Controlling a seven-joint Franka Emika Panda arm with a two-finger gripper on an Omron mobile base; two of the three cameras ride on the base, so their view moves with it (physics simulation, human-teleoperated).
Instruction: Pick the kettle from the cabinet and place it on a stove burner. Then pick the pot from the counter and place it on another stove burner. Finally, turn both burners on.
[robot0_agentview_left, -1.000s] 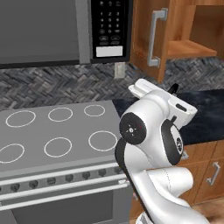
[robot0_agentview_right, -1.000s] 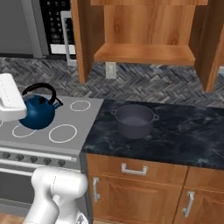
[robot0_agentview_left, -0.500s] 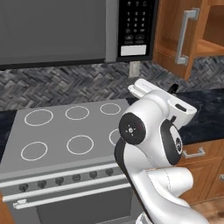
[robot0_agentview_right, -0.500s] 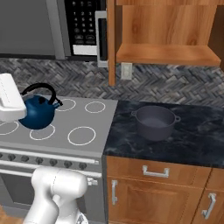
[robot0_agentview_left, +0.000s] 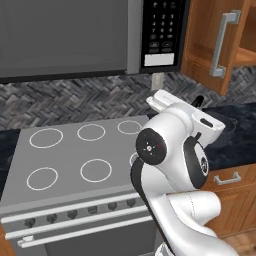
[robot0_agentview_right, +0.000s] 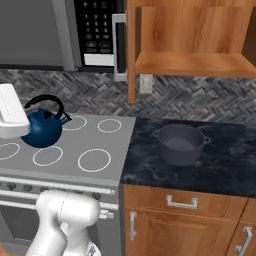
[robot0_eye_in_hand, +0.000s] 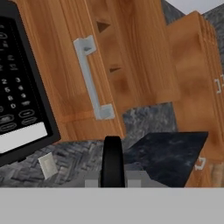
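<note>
1. In the left base view, the kettle is mostly hidden behind the white arm; only the top of its black handle (robot0_agentview_left: 199, 101) is seen above the wrist, to the right of the grey cooktop (robot0_agentview_left: 65, 150). The arm is judged to be held high so that the kettle can be set down on one of the burners (robot0_agentview_left: 96, 170), marked as thin white rings. A row of knobs (robot0_agentview_left: 72, 214) is seen along the front, and a microwave (robot0_agentview_left: 80, 37) above.

2. In the right base view, the kettle (robot0_agentview_right: 42, 127) is seen upright at the left of the cooktop, beside the white hand; whether it rests on the surface or is lifted just above it cannot be told. The pot (robot0_agentview_right: 181, 143) is left untouched on the black veined counter (robot0_agentview_right: 230, 165), well apart from the kettle, so the second pick is judged as not yet begun. The open cabinet (robot0_agentview_right: 190, 62) with its bare plank shelf is mounted above.

3. In the hand view, the gripper (robot0_eye_in_hand: 113, 168) is seen closed narrowly on the kettle's black arched handle, with the cabinet door's silver bar handle (robot0_eye_in_hand: 92, 78) beyond.
</note>
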